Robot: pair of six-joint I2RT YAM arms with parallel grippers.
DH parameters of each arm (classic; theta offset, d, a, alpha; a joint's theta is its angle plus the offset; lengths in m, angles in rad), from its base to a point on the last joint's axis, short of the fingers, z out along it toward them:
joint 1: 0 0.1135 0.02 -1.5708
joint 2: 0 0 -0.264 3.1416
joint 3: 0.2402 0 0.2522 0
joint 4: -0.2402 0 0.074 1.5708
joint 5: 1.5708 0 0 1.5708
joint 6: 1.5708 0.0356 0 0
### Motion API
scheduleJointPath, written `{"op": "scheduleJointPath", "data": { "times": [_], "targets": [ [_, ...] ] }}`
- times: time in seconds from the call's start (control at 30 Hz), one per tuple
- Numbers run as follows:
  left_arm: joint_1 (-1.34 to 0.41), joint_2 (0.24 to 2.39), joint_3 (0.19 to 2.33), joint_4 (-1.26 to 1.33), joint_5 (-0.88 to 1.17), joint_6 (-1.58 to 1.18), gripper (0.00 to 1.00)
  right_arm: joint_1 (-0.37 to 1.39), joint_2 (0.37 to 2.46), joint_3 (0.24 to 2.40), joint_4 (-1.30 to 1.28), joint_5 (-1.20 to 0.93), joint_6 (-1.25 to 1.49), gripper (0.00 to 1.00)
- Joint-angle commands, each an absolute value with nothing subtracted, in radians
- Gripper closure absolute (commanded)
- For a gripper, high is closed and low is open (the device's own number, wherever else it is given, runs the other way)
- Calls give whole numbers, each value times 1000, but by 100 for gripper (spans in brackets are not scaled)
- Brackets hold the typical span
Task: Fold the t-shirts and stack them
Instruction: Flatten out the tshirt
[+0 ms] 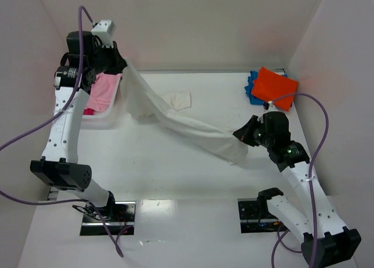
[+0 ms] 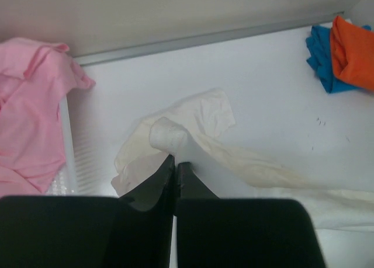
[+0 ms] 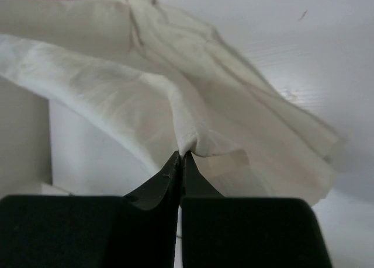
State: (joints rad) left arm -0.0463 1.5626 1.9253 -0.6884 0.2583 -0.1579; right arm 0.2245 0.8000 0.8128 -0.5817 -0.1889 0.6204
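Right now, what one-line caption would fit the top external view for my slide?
The left fingers and right fingers hold the cream-white t-shirt stretched between them over the table.

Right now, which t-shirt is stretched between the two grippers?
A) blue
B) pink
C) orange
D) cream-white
D: the cream-white t-shirt hangs between the left gripper and the right gripper, each shut on it; the orange t-shirt lies apart at the far right.
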Motion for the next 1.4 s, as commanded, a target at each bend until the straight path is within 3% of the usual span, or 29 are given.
{"op": "scheduleJointPath", "data": {
  "times": [0.0, 0.1, 0.23, 0.3, 0.33, 0.63, 0.8, 1.0, 1.37],
  "targets": [
    [-38, 1476, 1837, -626, 291, -131, 100, 227, 758, 761, -494, -460, 669, 95],
    [-38, 1445, 1789, -626, 301, -130, 100, 227, 758, 733, -518, -542, 658, 83],
    [-38, 1411, 1725, -626, 341, -114, 100, 236, 727, 749, -593, -464, 638, 20],
    [-38, 1400, 1703, -635, 363, -112, 100, 236, 744, 785, -595, -413, 626, 4],
    [-38, 1389, 1687, -638, 373, -104, 100, 236, 765, 797, -595, -386, 626, 1],
    [-38, 1287, 1568, -647, 388, -91, 100, 242, 988, 803, -523, -233, 614, 0],
    [-38, 1270, 1547, -647, 388, -100, 100, 341, 1102, 805, -517, -168, 637, 0],
    [-38, 1270, 1539, -647, 388, -100, 100, 454, 1201, 779, -469, -118, 683, 10],
    [-38, 1259, 1520, -647, 377, -100, 98, 471, 1311, 750, -445, -23, 693, 16]
  ]
}}
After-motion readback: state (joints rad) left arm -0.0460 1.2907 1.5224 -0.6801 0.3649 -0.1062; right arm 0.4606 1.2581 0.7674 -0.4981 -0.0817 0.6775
